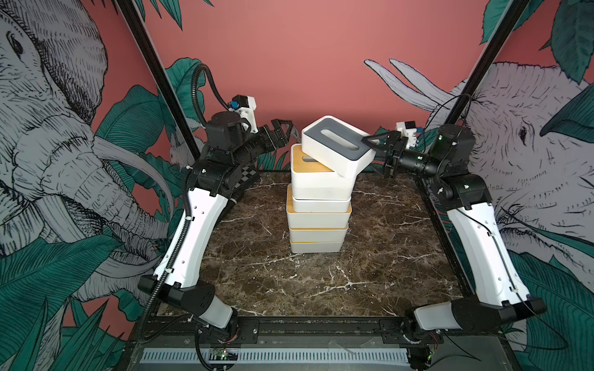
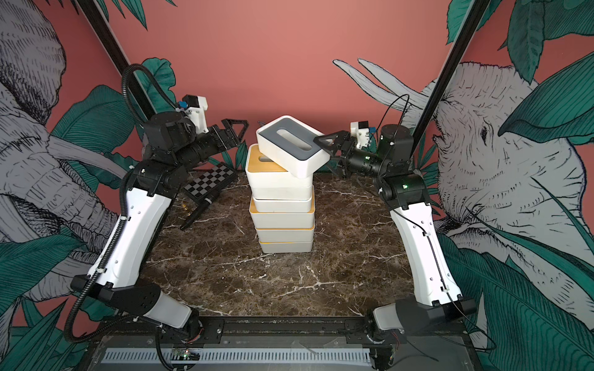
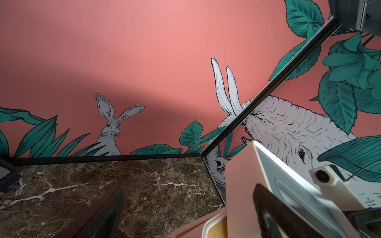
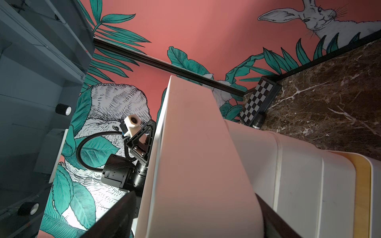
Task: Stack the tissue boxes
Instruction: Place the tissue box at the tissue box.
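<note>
Bracketing one end of the grey-lidded tissue box [image 1: 321, 135], the right end effector [image 1: 373, 154] sets one finger over the lid and one beneath — whether it pinches cannot be told. The box rests tilted atop the stack [image 1: 318, 218], mid-way across the counter [image 1: 385, 257]. The left end effector [image 1: 284, 131] — jaws spread, just beside the box.

Brown marble tabletop [image 1: 321, 282] with tissue-box stack [image 1: 318, 205] mid-table, checkerboard case [image 2: 209, 181] at far-left corner.

This is a robot lab booth. A left arm [image 1: 196, 225] and a right arm [image 1: 482, 244] sit on a black rail [image 1: 318, 326] by a marble table [image 1: 321, 282]. Walls with a drawn elephant [image 1: 58, 135] and rabbit [image 3: 110, 127] stand close around.
</note>
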{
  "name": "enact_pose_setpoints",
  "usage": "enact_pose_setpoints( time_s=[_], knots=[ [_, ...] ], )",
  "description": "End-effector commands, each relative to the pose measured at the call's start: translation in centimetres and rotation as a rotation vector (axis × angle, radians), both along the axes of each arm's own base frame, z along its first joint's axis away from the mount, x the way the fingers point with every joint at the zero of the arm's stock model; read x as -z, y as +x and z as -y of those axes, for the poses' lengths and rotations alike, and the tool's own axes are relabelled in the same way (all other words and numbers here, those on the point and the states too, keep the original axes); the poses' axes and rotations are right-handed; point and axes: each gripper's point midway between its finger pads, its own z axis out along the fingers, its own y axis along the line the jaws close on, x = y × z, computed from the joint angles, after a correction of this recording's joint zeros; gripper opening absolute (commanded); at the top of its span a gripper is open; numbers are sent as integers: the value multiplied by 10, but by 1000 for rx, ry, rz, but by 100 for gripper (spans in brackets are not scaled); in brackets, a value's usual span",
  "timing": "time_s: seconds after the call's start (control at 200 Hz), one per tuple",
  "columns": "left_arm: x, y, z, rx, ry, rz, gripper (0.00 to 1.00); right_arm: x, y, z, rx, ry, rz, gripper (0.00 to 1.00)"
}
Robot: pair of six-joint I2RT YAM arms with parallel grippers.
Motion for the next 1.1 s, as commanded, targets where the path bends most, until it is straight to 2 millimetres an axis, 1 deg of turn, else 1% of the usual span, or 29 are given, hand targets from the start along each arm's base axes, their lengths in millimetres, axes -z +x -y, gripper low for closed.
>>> enact_pose_setpoints(
  time_s=[0.0,0.125,0.195,0.315,0.545,0.56,0.595,0.695,0.77,0.89,0.93,1.005,1.095],
  knots=[
    [-18,-7,1,29,-20,48,98,-28,-12,7,16,-8,132,85],
    [-12,-6,3,41,-8,39,98,-27,-10,9,35,-30,137,89],
    [-12,-7,4,44,-5,42,98,-24,-10,11,48,-47,135,90],
    [-12,-8,3,43,-2,43,98,-20,-9,19,92,-80,139,93],
    [-11,-6,5,48,-6,39,98,-17,-7,18,86,-86,136,94],
    [-11,-6,5,48,-7,39,98,-17,-7,19,88,-91,137,95],
    [-11,-6,4,46,-6,39,98,-17,-8,21,101,-108,146,99],
    [-10,-6,5,48,1,38,98,-26,-19,31,149,-161,205,99],
    [-8,-6,6,56,12,40,98,-32,-27,34,157,-176,233,97],
    [-9,-8,9,79,36,43,95,-32,-38,47,218,-235,250,93],
    [-9,-9,9,85,44,38,94,-32,-42,51,232,-250,257,91],
    [-5,-11,11,103,55,15,88,-31,-49,56,256,-261,265,76],
    [-1,-13,15,133,69,0,78,-29,-55,60,270,-264,277,53]
  ],
)
